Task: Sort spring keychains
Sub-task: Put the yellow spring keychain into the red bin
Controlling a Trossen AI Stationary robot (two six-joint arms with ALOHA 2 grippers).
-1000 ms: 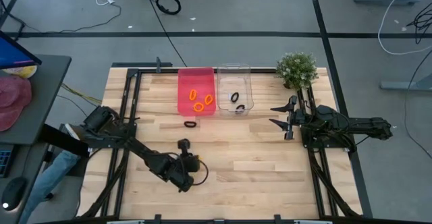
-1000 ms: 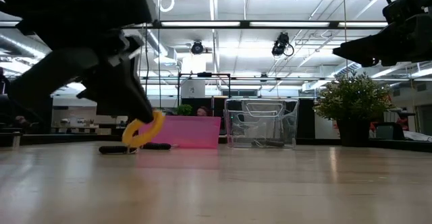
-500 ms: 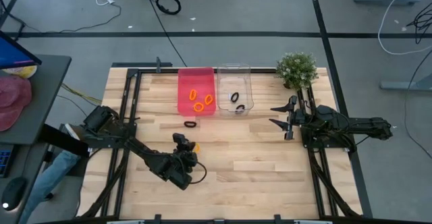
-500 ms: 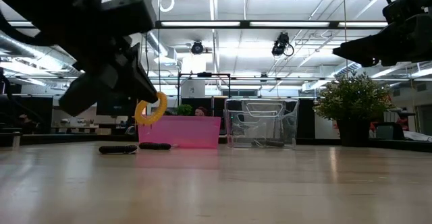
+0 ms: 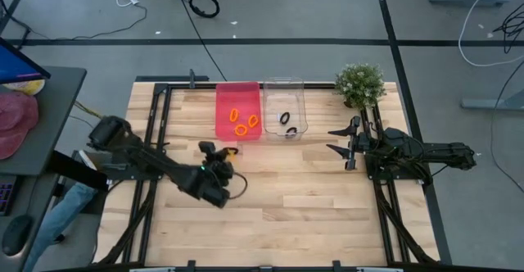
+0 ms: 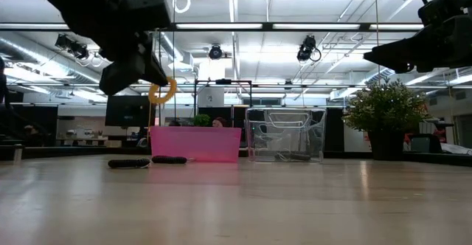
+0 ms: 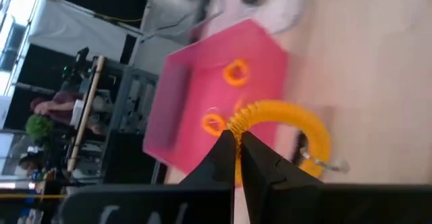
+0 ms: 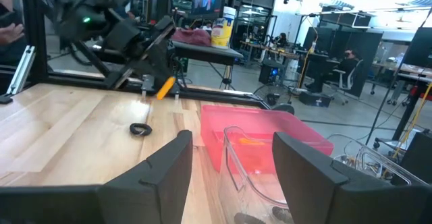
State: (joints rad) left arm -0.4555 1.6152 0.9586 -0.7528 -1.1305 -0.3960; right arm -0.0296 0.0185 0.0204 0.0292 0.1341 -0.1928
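While the left pincer is gripping an orange coiled spring keychain above the wooden worktop, it is hanging left of centre in the high view, just below the pink plastic bin. Released and waiting, the right pincer is hovering at centre right.

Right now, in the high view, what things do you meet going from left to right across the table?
Left hand shut on an orange spring keychain → pink bin → clear bin → right hand, open → potted plant.
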